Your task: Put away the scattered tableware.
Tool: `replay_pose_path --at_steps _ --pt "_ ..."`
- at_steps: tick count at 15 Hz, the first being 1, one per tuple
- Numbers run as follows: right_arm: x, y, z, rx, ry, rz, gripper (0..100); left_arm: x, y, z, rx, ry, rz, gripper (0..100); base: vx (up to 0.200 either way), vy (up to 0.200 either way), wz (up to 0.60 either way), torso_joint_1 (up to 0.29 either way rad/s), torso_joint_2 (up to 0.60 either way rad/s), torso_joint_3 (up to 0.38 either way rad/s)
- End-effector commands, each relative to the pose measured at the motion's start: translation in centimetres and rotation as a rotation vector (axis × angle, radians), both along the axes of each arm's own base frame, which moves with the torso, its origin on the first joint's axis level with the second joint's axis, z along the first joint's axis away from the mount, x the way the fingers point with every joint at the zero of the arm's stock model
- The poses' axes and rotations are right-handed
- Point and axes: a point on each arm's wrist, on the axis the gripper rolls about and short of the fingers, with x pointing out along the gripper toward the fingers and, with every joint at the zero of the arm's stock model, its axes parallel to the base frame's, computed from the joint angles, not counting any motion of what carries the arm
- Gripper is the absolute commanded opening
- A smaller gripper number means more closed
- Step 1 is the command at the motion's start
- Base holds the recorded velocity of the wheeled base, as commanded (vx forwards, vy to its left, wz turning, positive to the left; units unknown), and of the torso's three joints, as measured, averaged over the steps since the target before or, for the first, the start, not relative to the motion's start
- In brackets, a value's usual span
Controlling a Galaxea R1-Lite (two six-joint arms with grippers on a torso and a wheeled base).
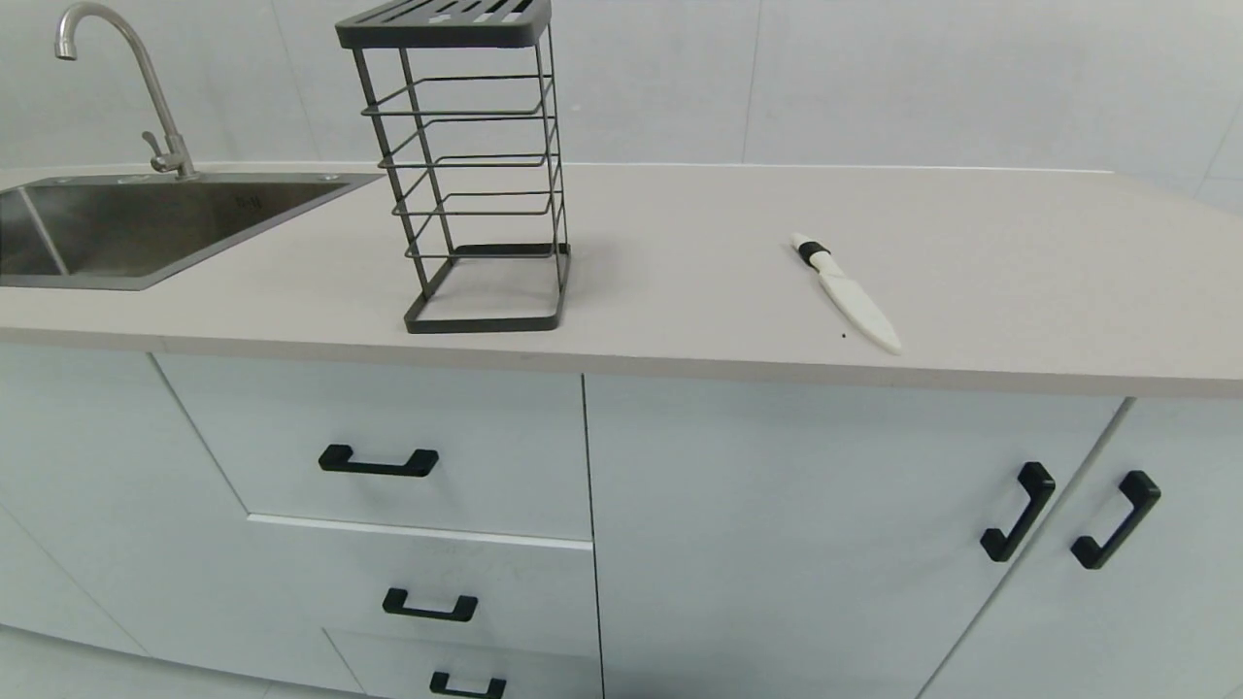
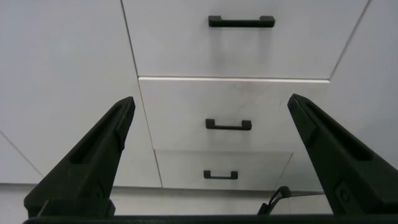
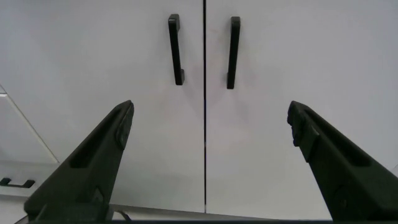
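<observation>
Left gripper (image 2: 211,102) and right gripper (image 3: 210,107) are hanging wide open (both empty), while the knife (image 1: 845,291) is lying right of the rack (image 1: 442,32), unstowed.

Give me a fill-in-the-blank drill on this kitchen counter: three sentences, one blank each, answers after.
1. The white knife lies flat on the counter, to the robot's ____ of the wire rack.
2. The curved faucet stands at the back edge of the ____.
3. The left claw, facing the drawers, and the right claw, facing the cabinet doors, both have their jaws ____.

Missing words: right; sink; open.
</observation>
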Motion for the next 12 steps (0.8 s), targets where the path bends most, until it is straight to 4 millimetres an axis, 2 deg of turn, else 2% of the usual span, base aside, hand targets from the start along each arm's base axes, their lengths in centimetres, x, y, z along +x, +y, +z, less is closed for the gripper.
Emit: replay_pose_path --at_steps 1,7,9,12 --pt "0.01 0.00 0.00 0.000 0.001 0.001 100 0.01 0.00 0.01 0.001 0.001 -0.001 100 0.000 0.000 0.00 0.000 0.00 0.000" --pt "0.01 0.00 0.00 0.000 0.001 -0.001 100 0.01 0.00 0.01 -0.001 0.001 0.001 100 0.000 0.000 0.00 0.016 -0.01 -0.004" --pt "0.01 0.00 0.00 0.000 0.001 -0.001 100 0.00 0.00 0.01 -0.001 0.000 0.001 100 0.000 0.000 0.00 0.200 -0.13 -0.083" --pt "0.01 0.00 0.00 0.000 0.001 -0.001 100 0.00 0.00 0.01 -0.001 0.000 0.001 100 0.000 0.000 0.00 0.238 -0.55 -0.217"
